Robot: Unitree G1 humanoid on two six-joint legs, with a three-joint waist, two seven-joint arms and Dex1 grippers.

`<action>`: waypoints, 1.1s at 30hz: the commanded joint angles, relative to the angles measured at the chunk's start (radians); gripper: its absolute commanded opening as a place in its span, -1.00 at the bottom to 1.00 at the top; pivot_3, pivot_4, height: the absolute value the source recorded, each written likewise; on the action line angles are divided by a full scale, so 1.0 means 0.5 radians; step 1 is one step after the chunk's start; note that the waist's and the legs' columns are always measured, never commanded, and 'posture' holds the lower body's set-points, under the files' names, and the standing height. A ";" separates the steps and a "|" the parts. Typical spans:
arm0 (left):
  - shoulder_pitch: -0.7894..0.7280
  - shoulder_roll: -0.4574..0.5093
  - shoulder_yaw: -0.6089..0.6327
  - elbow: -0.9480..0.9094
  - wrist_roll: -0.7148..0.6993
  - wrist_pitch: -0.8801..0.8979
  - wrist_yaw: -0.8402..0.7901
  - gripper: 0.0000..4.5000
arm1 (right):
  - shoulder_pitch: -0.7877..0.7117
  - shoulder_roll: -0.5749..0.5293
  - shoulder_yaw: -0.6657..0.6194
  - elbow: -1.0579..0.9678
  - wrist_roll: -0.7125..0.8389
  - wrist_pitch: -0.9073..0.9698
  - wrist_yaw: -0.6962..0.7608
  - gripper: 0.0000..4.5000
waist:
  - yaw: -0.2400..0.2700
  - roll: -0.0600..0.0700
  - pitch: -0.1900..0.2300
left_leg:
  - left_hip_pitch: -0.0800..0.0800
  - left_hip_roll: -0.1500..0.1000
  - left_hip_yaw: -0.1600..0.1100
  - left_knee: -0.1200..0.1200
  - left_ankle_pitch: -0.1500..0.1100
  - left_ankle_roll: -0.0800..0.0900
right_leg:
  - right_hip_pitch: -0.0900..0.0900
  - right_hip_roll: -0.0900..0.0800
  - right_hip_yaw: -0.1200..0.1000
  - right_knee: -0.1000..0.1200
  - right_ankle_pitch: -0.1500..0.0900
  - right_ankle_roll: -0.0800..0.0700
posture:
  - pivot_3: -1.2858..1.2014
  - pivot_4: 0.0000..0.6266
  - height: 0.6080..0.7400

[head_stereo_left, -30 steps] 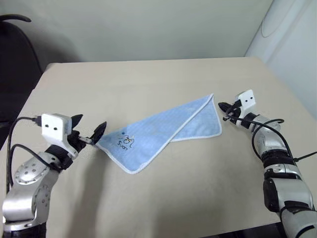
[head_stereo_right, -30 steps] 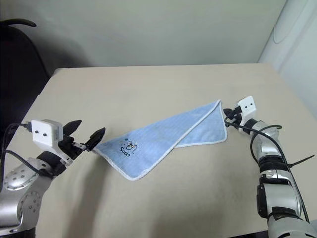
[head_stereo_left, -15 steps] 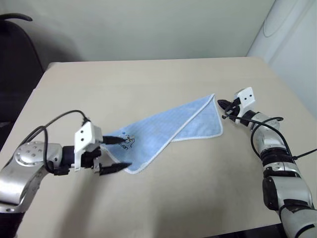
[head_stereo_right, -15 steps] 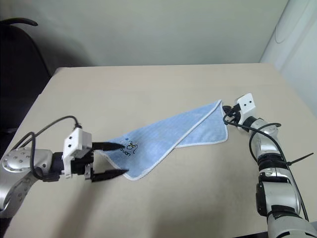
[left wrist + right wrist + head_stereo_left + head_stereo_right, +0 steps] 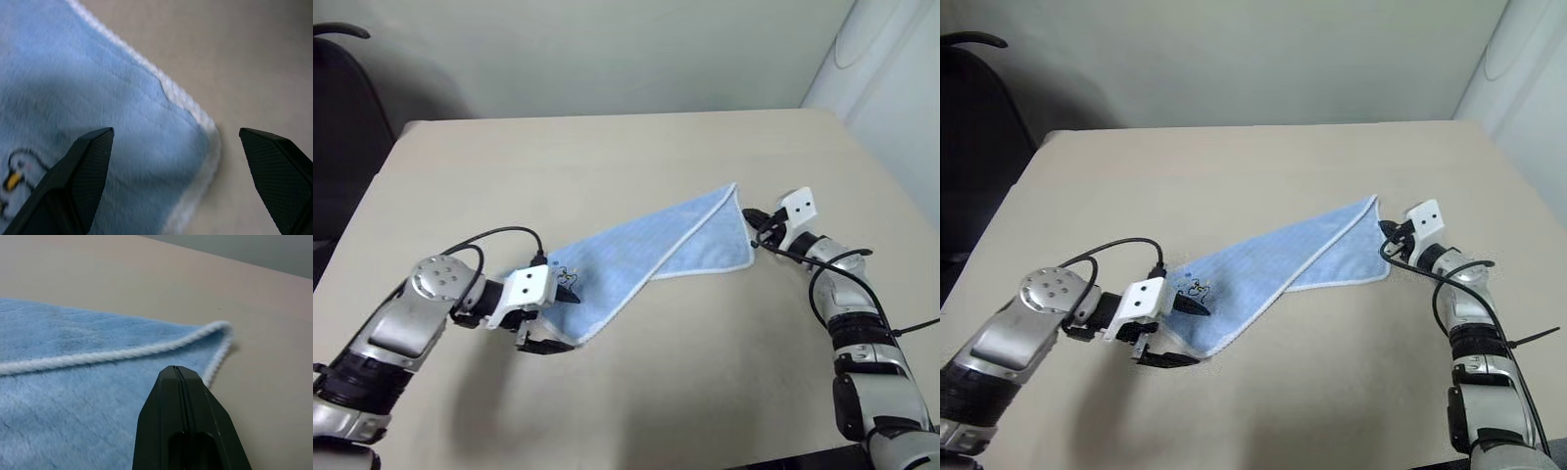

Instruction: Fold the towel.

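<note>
The towel [image 5: 646,250] is a light-blue cloth with white edging, lying folded over itself on the tan table [image 5: 607,166]. Its dark logo [image 5: 1197,289] sits near the corner closest to me on the left. My left gripper [image 5: 560,320] is open and straddles that corner. In the left wrist view the towel's corner [image 5: 195,132] lies between the two black fingers [image 5: 83,181]. My right gripper [image 5: 752,215] is shut, level at the towel's far right corner. In the right wrist view its closed fingertips [image 5: 178,377] hover over the cloth just short of that corner [image 5: 220,328], holding nothing.
A dark chair [image 5: 337,108] stands past the table's back left corner. A white curved object [image 5: 891,69] stands past the back right corner. Bare tabletop surrounds the towel, with the right edge [image 5: 891,186] close behind my right arm.
My left arm has swung right and down, turning its open gripper from beside the towel to straddle the logo corner. The right gripper has stayed in place, shut.
</note>
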 commanded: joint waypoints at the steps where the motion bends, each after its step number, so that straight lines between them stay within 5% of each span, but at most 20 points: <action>1: -0.030 -0.016 -0.042 -0.038 0.093 -0.070 0.006 0.98 | 0.006 -0.025 -0.057 -0.138 0.053 0.029 -0.036 -1.00 | -0.008 0.000 0.000 | 0.000 0.000 0.000 0.000 0.000 0.000 | 0.000 0.000 0.000 0.001 0.000 0.000 | 0.03 -0.52 1.00; 4: -0.025 -0.022 -0.095 0.001 0.197 -0.147 0.018 0.98 | 0.018 -0.014 -0.049 -0.193 0.070 0.064 -0.032 -1.00 | -0.012 0.001 -0.001 | 0.000 0.001 0.000 0.000 0.000 0.003 | -0.002 0.001 0.000 0.003 0.000 0.000 | 0.03 -0.52 1.00; 7: 0.006 -0.018 -0.094 -0.018 0.209 -0.169 0.007 0.73 | 0.017 -0.014 -0.043 -0.205 0.072 0.080 -0.033 -1.00 | -0.012 0.002 -0.001 | 0.000 0.001 0.000 0.000 0.000 0.003 | -0.001 0.000 0.000 0.003 0.000 0.000 | 0.03 -0.52 1.00; 18: 0.080 -0.038 0.031 -0.060 0.116 -0.145 0.086 -0.98 | -0.026 0.004 -0.008 -0.223 0.076 0.120 0.010 -1.00 | -0.014 0.005 -0.003 | 0.000 0.001 0.000 0.001 0.000 0.003 | -0.001 0.000 0.000 0.003 0.000 0.000 | 0.03 -0.52 1.00; 30: 0.099 -0.119 0.271 -0.112 -0.108 0.079 0.252 -0.99 | -0.342 0.030 0.177 0.141 -0.093 -0.035 0.105 -1.00 | -0.022 0.005 -0.003 | 0.000 0.001 0.000 0.005 0.002 0.001 | -0.002 0.001 -0.001 0.006 0.000 0.000 | 0.03 -0.52 1.00; 33: 0.074 -0.144 0.293 -0.095 -0.120 0.094 0.285 -1.00 | -0.578 0.032 0.282 0.544 -0.254 -0.185 0.061 -0.76 | -0.023 0.005 -0.003 | 0.000 0.001 0.000 0.006 0.002 0.000 | -0.003 0.000 -0.001 0.007 0.000 0.000 | 0.03 -0.52 1.00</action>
